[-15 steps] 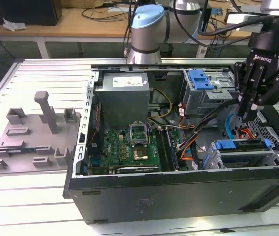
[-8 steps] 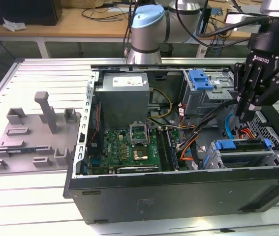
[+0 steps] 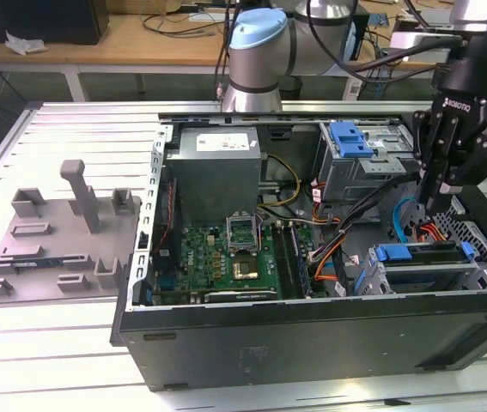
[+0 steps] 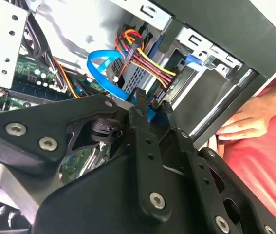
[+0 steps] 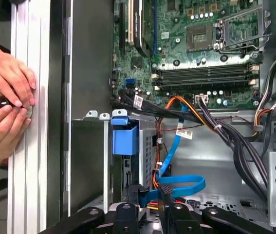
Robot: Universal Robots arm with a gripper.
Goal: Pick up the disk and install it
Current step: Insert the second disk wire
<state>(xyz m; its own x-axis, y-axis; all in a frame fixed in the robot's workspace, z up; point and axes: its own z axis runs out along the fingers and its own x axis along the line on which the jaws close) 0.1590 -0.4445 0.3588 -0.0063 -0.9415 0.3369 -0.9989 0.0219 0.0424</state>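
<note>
In the exterior view the disk (image 3: 432,261) lies flat in the lower drive cage at the near right corner of the open computer case (image 3: 312,343), with its blue carrier rail (image 3: 395,252) facing the motherboard. The first wrist view shows that blue rail end (image 5: 125,138) at the cage mouth. My black gripper (image 3: 428,199) hangs point-down just above and behind the cage, over the bundle of blue, red and yellow cables (image 5: 181,184). Its fingers (image 5: 134,194) stand a narrow gap apart, open, with nothing between them. The gripper (image 4: 153,103) does not touch the disk.
A blue latch piece (image 3: 350,138) sits on the upper metal drive cage. The motherboard (image 3: 226,257) and power supply (image 3: 217,167) take up the case's left part. A grey fixture (image 3: 63,240) lies outside on the exterior view's left. A person's hands (image 5: 6,97) rest on the table rail beside the case.
</note>
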